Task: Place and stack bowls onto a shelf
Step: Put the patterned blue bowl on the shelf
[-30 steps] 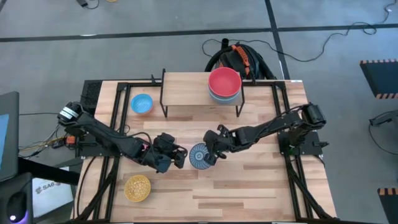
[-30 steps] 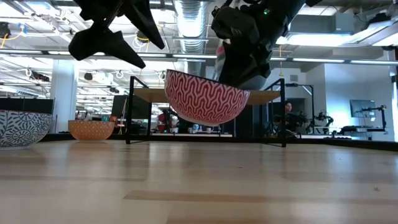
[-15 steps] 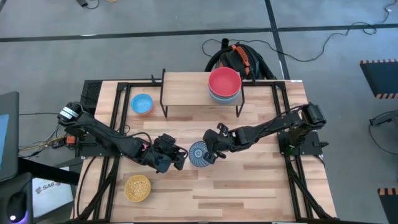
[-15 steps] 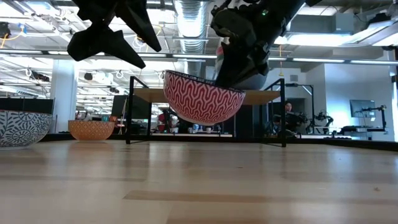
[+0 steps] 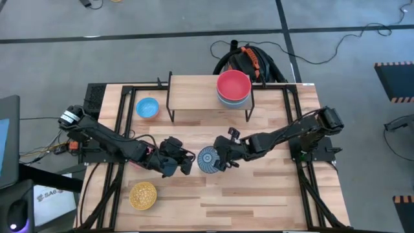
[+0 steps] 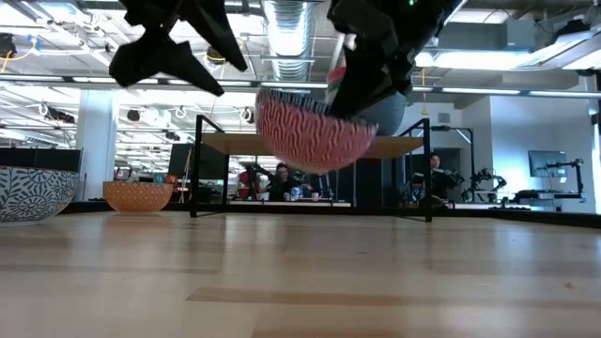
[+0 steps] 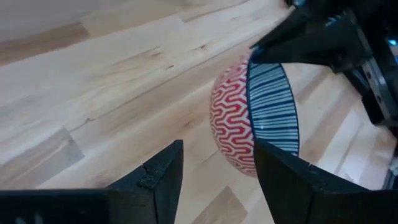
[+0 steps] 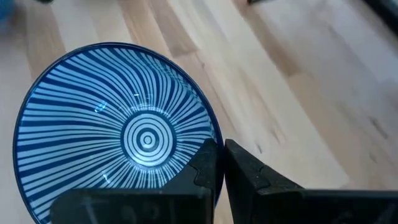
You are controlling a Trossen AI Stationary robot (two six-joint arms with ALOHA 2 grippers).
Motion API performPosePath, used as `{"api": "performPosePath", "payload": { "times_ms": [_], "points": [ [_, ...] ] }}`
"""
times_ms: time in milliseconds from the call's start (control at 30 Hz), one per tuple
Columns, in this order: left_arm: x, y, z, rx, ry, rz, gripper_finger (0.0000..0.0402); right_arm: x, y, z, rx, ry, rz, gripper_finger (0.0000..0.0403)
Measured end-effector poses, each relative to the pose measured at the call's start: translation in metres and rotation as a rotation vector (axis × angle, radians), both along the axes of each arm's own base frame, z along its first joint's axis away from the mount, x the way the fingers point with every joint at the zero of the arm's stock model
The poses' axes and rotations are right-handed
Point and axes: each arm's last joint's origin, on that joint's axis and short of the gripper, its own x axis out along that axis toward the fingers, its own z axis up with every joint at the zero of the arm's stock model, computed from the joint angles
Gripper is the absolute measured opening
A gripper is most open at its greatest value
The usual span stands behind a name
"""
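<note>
A bowl (image 5: 207,159) with blue-white stripes inside and a red zigzag outside hangs above the table's middle, with my right gripper (image 5: 224,158) shut on it. In the low view this bowl (image 6: 315,131) is clear of the tabletop and tilted. My left gripper (image 5: 187,163) stands open just left of it; in the left wrist view its fingers frame the bowl (image 7: 245,124) without touching. On the shelf (image 5: 194,97) at the far side, a red bowl (image 5: 233,84) sits stacked in a pale one. My right gripper pinches the bowl's rim (image 8: 214,140) on its right side, one finger inside the bowl and one outside. The fingers come from the table's right, slanting down. The bowl is lifted clear of the table and tilted.
A light blue bowl (image 5: 147,107) rests on the table left of the shelf. A yellow bowl (image 5: 143,195) sits near the front left corner. The shelf's left half is bare. Black frame rails (image 5: 123,116) run along both table sides.
My right gripper has risen a little and turned its wrist, so the patterned bowl hangs slightly higher and more tilted than before. My left gripper has kept its place beside the bowl.
</note>
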Motion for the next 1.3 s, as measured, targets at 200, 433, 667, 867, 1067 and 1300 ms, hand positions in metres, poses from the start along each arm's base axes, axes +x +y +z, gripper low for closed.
{"api": "performPosePath", "payload": {
  "times_ms": [200, 433, 667, 867, 1067, 1300],
  "points": [
    [-0.002, 0.003, 0.052, 0.168, -0.100, -0.044, 0.0178, -0.013, -0.005, 0.034, -0.052, -0.106, -0.013, 0.0043],
    [0.001, 0.018, 0.066, 0.388, -0.040, -0.037, 0.0178, -0.024, -0.016, 0.056, -0.125, -0.182, -0.107, 0.0040],
    [0.001, 0.028, 0.069, 0.406, -0.025, -0.039, 0.0178, -0.024, -0.024, 0.058, -0.146, -0.180, -0.120, 0.0040],
    [-0.006, 0.031, 0.077, 0.424, -0.045, -0.022, 0.0178, -0.020, -0.028, 0.063, -0.204, -0.207, -0.114, 0.0039],
    [0.004, 0.033, 0.069, 0.454, -0.007, -0.042, 0.0178, -0.020, -0.029, 0.064, -0.235, -0.220, -0.152, 0.0039],
    [0.019, 0.038, 0.064, 0.440, -0.032, -0.044, 0.0178, -0.018, -0.028, 0.067, -0.304, -0.218, -0.116, 0.0039]
  ]
}}
